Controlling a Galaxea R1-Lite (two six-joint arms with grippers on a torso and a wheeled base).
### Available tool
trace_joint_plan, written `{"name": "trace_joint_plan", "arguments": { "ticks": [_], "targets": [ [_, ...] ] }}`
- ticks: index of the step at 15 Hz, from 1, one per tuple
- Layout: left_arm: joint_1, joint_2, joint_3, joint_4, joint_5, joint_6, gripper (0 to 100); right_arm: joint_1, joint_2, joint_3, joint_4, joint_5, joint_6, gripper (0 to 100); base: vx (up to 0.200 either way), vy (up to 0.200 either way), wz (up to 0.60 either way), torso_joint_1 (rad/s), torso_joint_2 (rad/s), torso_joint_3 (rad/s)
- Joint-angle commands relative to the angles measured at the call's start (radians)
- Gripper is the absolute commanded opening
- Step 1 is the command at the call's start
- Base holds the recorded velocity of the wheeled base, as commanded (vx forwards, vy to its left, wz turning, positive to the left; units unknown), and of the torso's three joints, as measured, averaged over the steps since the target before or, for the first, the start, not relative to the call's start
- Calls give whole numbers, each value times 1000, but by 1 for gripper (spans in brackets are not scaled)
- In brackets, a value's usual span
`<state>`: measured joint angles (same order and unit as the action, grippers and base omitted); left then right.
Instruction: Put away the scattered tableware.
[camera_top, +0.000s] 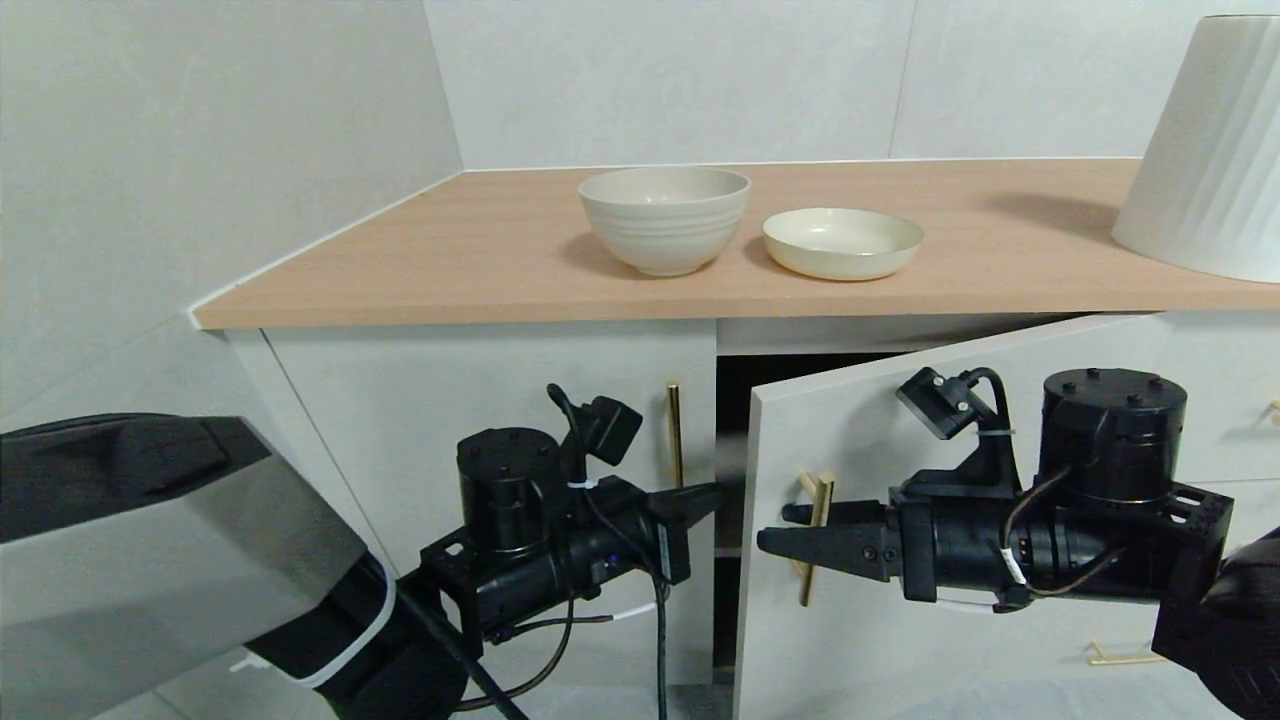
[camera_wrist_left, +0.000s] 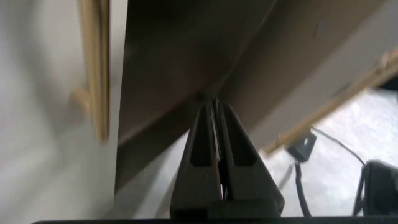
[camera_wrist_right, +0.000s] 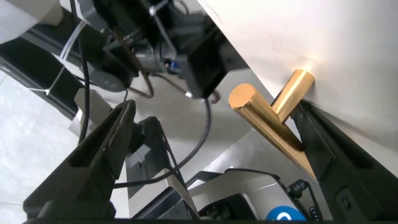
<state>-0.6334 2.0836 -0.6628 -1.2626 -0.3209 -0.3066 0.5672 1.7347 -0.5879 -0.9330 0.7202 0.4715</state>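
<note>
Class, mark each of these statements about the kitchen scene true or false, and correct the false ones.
1. The bowl and the dish stand on the counter. True.
2. Both cabinet doors are shut. False: the right door stands ajar.
3. The left gripper has its jaws wide open. False: they are shut together.
4. The right gripper has its jaws open around the handle of that door. True.
5. The bowl sits inside the dish. False: they stand side by side.
</note>
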Motion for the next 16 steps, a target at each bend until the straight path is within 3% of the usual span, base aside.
{"name": "trace_joint_plan", "arguments": {
  "ticks": [1, 4, 7, 10, 13, 16],
  "targets": [
    [0, 32, -67, 17, 0, 1, 0, 2, 0, 3, 0, 1, 1, 100, 0, 0, 0, 0, 0, 0],
    [-15, 88, -90, -24, 0, 26, 0, 2, -1, 8, 0, 1, -1, 100, 0, 0, 0, 0, 0, 0],
    [-45, 87, -75, -101, 0, 26, 0, -7, -6, 16, 0, -7, -2, 100, 0, 0, 0, 0, 0, 0],
    [-69, 73, -70, -101, -1, 27, 0, -18, -61, 56, 0, -8, -4, 100, 0, 0, 0, 0, 0, 0],
    [-69, 84, -92, -97, -9, 27, 0, -84, -129, 92, 0, -12, -7, 100, 0, 0, 0, 0, 0, 0],
    [-69, 81, -130, -70, -12, 27, 0, -86, -233, 209, 0, -59, -11, 100, 0, 0, 0, 0, 0, 0]
  ]
}}
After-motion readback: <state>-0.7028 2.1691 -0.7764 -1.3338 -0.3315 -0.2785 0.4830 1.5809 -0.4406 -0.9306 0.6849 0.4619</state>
